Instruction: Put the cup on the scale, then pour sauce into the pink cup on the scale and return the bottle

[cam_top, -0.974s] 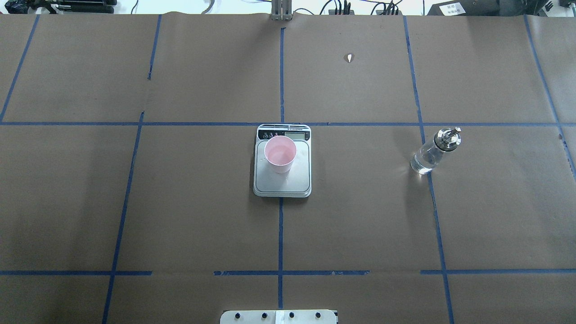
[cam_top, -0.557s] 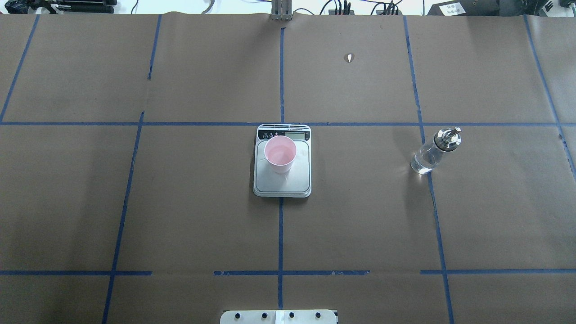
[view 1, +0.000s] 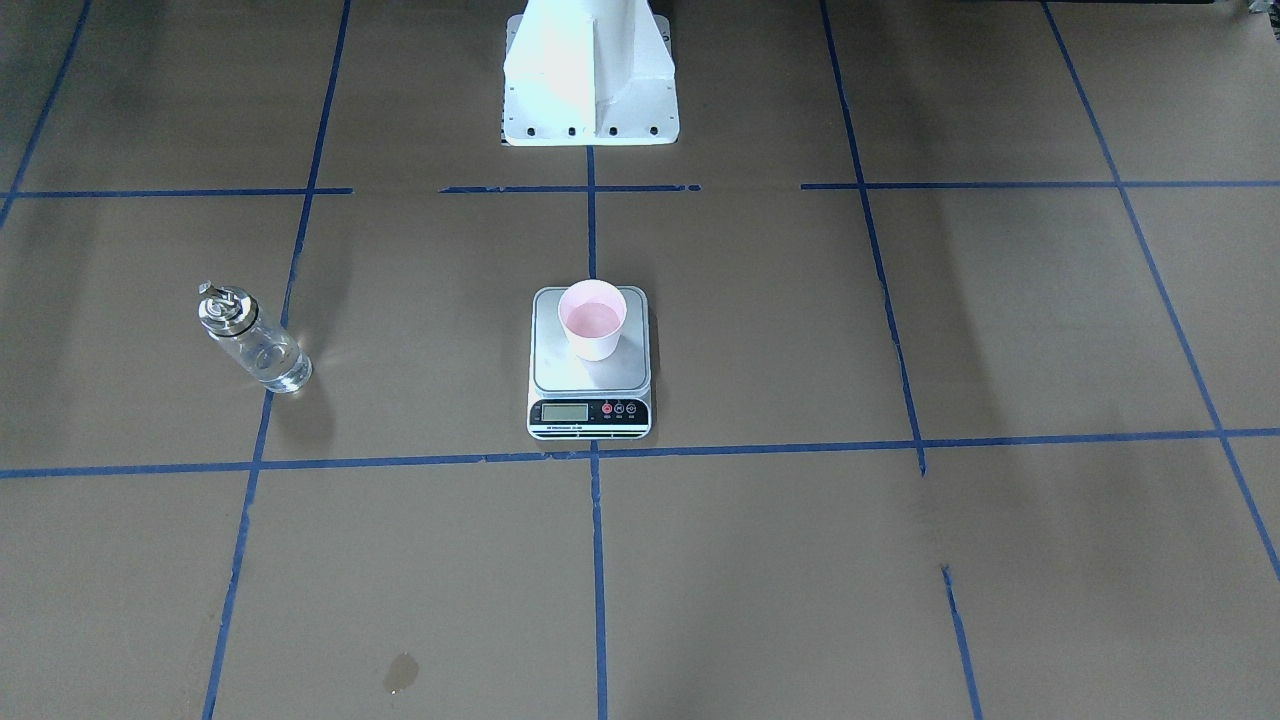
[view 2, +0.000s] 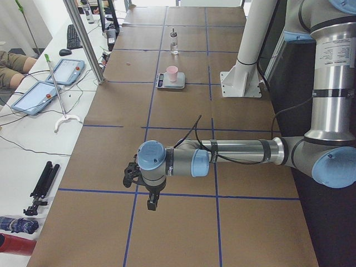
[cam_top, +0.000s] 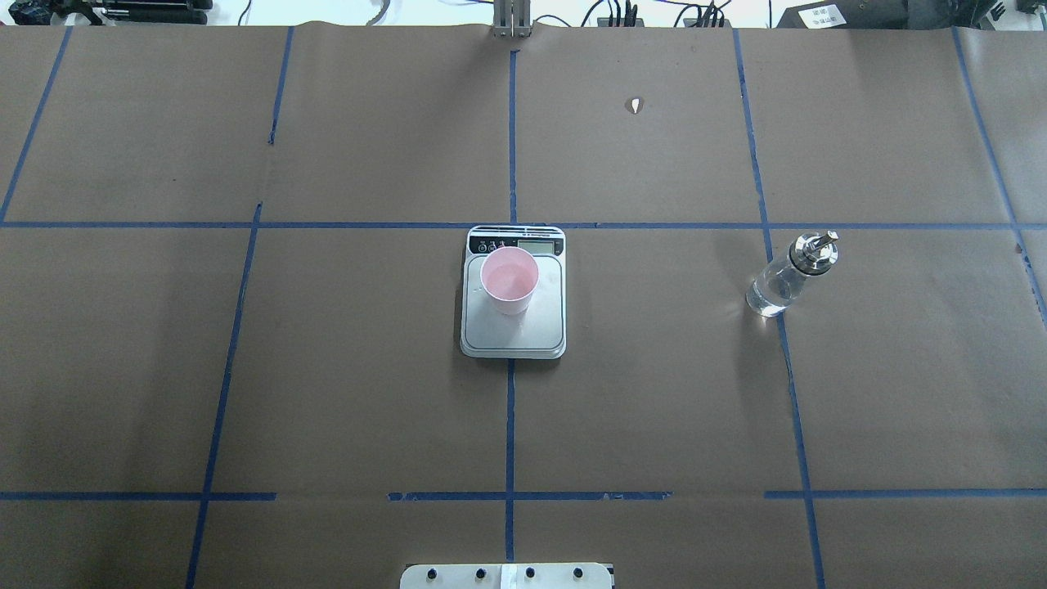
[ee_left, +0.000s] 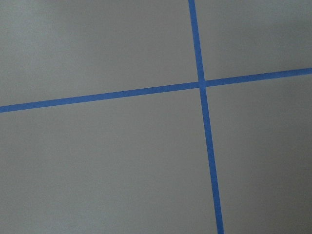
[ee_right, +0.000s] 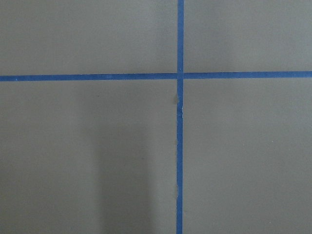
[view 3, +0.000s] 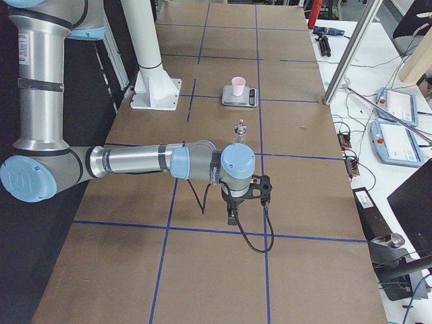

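Cup [cam_top: 509, 281], pale pink, stands upright on the steel platform of the scale [cam_top: 523, 334]. In the overhead view it sits toward the platform's 12 o'clock end, close to the black display strip, and nothing touches its rim (whether any liquid lies inside cannot be told from the pink bottom). The scale sits mid-counter [cam_top: 327, 368] on the brown paper, just below a crossing of blue tape lines [cam_top: 510, 425]. At 3 o'clock from the scale and well apart from it, the glass bottle [cam_top: 784, 281] stands upright on another tape line, its metal collar and spout on top. The clear sauce [cam_top: 767, 298] shows through the glass. The white pedestal [cam_top: 507, 577] lies at 6 o'clock from the scale. Neither arm is near these things. The left claw [view 2: 151, 201] hangs pointing down over the counter's left end, and the right claw [view 3: 231, 214] hangs likewise over the right end. Both show only in the side views, so I cannot tell whether either is released or clenched. Each wrist camera shows only brown paper and a tape crossing
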Robot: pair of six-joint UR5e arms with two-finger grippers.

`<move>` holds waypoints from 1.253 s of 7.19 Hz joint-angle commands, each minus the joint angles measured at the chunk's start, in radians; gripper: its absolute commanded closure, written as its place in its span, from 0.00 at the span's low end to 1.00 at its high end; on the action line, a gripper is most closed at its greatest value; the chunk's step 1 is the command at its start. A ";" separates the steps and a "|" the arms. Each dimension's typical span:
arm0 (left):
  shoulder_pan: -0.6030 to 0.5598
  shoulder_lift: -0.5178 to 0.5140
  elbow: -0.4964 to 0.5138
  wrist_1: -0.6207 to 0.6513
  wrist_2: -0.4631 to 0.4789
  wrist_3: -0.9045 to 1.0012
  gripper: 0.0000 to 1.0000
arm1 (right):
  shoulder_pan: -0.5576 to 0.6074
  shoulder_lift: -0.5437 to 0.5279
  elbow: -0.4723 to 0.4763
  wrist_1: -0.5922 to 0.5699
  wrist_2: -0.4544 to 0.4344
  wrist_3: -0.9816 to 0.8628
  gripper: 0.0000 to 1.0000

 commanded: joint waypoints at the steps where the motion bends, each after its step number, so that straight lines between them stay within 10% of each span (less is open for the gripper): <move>1: 0.000 -0.003 -0.021 -0.004 0.000 -0.005 0.00 | 0.001 0.004 0.002 0.000 0.000 0.000 0.00; 9: 0.000 -0.009 -0.053 -0.004 0.000 -0.005 0.00 | 0.005 0.014 -0.006 0.000 -0.002 -0.002 0.00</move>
